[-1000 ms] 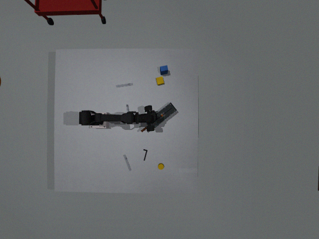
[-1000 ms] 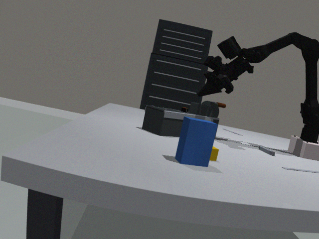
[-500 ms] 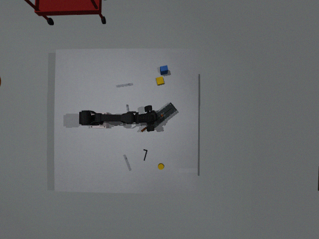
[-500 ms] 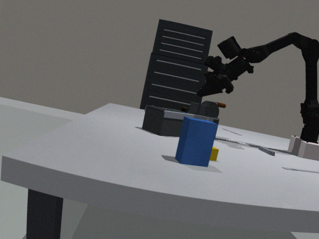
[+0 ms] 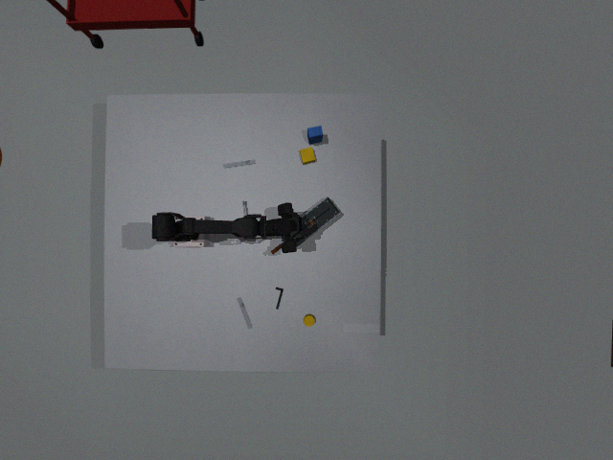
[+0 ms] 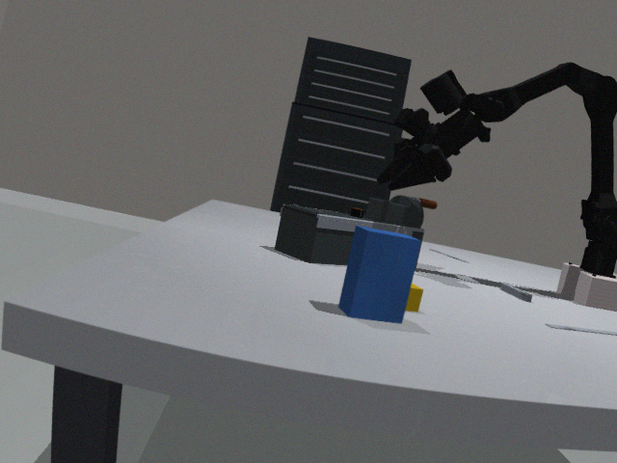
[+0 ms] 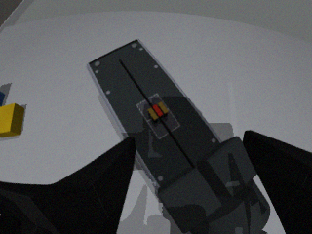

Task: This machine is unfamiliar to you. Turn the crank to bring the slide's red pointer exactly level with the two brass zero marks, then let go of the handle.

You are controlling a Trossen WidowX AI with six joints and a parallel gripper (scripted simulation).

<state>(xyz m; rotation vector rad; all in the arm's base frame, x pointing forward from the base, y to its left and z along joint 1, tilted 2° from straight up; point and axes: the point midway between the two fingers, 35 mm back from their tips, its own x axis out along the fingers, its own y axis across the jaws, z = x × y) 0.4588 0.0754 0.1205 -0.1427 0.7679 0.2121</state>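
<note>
The dark machine [image 5: 324,210] [image 6: 295,232] [image 7: 117,80] stands on the table with its long slotted top angled. The red pointer [image 7: 157,110] sits between the two brass marks and looks about level with them; a tiny offset cannot be told. One brass mark [image 7: 152,115] is on its left, the other brass mark [image 7: 164,105] on its right. The orange-brown crank handle [image 5: 276,249] [image 6: 428,204] sticks out at the near end, beside the round crank disc [image 6: 415,211]; the wrist view does not show it. My gripper [image 6: 386,183] [image 7: 190,139] is open and empty above the machine, off the handle.
A blue block [image 5: 314,134] [image 6: 381,274] and a yellow block [image 5: 307,155] [image 6: 414,299] [image 7: 11,120] stand to one side. A black hex key [image 5: 280,298], a yellow disc [image 5: 309,320] and a flat bar [image 5: 244,312] lie on the other side. Another bar [image 5: 238,164] lies near the arm.
</note>
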